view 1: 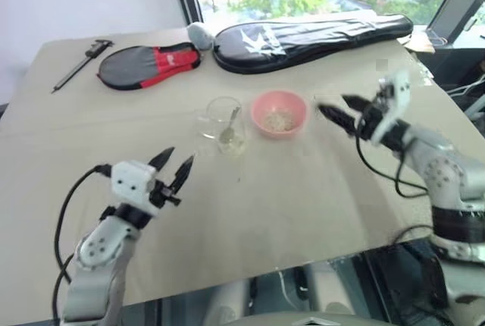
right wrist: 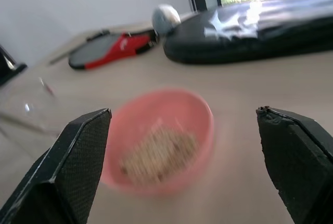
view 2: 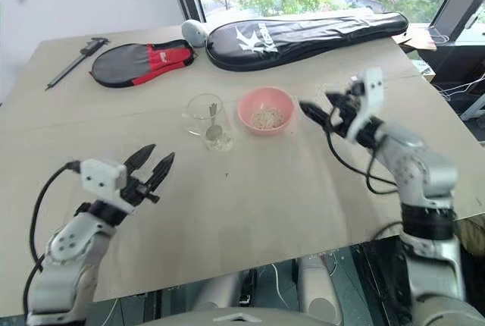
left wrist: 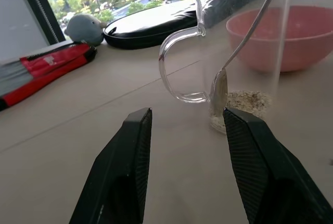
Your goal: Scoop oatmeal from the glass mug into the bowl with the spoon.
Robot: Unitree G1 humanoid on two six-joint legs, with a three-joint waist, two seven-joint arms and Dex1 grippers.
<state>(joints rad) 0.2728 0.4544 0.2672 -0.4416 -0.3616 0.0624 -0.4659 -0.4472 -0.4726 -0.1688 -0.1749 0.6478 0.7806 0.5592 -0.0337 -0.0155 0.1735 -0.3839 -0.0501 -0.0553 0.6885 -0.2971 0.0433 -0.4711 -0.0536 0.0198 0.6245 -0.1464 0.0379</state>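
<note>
The glass mug [view 1: 224,121] stands upright mid-table with the silver spoon [view 1: 229,127] leaning inside it. A thin layer of oatmeal [left wrist: 244,100] lies at its bottom. Just to its right sits the pink bowl [view 1: 279,113], with a small heap of oatmeal [view 1: 278,120] in it. My left gripper [view 1: 179,156] is open and empty, hanging short of the mug on its near left, fingers [left wrist: 127,172] pointing at the handle. My right gripper [view 1: 332,104] is wide open and empty, to the right of the bowl [right wrist: 161,140] and facing it.
Along the table's far edge lie a long black racket bag [view 1: 311,38], a red and black paddle case [view 1: 148,64], a grey rounded object [view 1: 200,34] and a black caliper tool [view 1: 79,61]. The table's front edge [view 1: 250,280] runs close below both arms.
</note>
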